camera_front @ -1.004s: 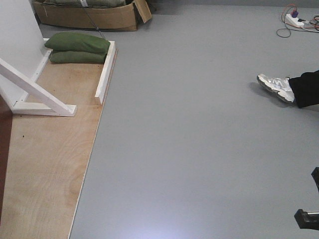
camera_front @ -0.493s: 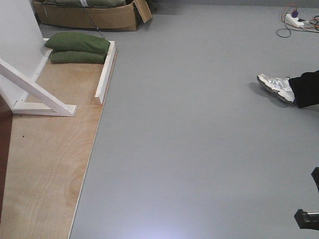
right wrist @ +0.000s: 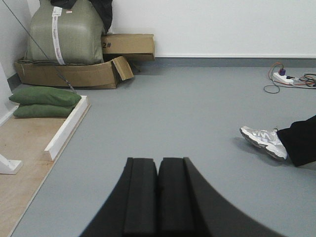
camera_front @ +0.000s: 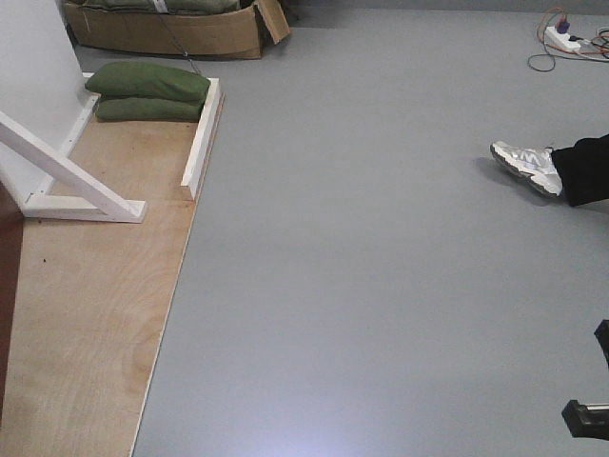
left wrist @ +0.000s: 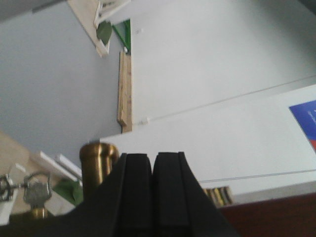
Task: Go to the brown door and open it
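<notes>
Door: the brown door [camera_front: 6,286] shows only as a dark red strip at the far left of the front view. Its brass handle [left wrist: 98,163] stands just left of the left pincer [left wrist: 154,157].
Left pincer: pads pressed together with nothing between them, beside the handle rather than around it. Whether it touches the brass I cannot tell.
Right pincer [right wrist: 158,162]: pads likewise closed and empty, pointing out over grey floor.
Risk: a closed pincer pushing on rounded brass could slide off and scrape the glossy wood.
In the way: the white brace [camera_front: 76,176] on the plywood panel [camera_front: 95,314] sits near the door and could catch the base.
Around: green sandbags [camera_front: 147,90] and a cardboard box [camera_front: 171,33] lie beyond the brace. A person's sneaker [camera_front: 523,164] and a power strip [camera_front: 561,38] lie well apart to the right, a hazard only if the base backs that way.
</notes>
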Controlling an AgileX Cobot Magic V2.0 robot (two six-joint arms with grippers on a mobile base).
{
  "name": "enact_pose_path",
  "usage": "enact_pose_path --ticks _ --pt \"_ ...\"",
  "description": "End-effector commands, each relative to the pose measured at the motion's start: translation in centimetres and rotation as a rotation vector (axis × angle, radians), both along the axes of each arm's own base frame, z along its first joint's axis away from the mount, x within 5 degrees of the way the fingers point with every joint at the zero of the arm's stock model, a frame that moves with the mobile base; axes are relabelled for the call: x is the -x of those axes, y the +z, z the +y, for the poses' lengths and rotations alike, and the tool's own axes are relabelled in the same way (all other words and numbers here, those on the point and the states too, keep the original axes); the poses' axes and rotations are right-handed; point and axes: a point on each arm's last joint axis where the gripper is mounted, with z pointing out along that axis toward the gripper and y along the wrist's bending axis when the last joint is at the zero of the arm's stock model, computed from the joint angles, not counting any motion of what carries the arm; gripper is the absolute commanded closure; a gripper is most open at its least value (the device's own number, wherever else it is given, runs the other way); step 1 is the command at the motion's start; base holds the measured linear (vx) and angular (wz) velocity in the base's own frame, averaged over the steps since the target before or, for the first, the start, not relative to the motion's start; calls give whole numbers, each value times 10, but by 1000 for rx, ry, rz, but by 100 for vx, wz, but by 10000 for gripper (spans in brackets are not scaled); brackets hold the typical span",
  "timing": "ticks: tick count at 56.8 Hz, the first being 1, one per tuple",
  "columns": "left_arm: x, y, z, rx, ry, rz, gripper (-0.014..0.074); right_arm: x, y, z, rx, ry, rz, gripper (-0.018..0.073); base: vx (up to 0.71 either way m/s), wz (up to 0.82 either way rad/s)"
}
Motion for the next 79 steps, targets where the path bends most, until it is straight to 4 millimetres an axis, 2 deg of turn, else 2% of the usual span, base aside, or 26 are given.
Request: enact_pose_path --ticks 1,14,29,48,57,69,79 --pt "1 27 -15 -32 -45 -94 600 -1 6 0 4 -5 -86 559 0 0" --pt "-1 35 -24 -33 -98 -144 600 -1 6 0 4 -5 -86 559 0 0" --pt "-4 64 -44 -113 -192 -156 600 -1 6 0 4 -5 -86 559 0 0" --pt "-24 74 -70 -131 -334 -168 600 -1 6 0 4 -5 -86 559 0 0" --pt "-21 82 -77 -165 -298 -175 600 -1 6 0 4 -5 -86 559 0 0" --pt "-10 87 -72 -251 -146 -106 600 -1 6 0 4 -5 -86 559 0 0" --pt "-15 85 -73 -268 -205 -63 600 -1 6 0 4 -5 -86 559 0 0"
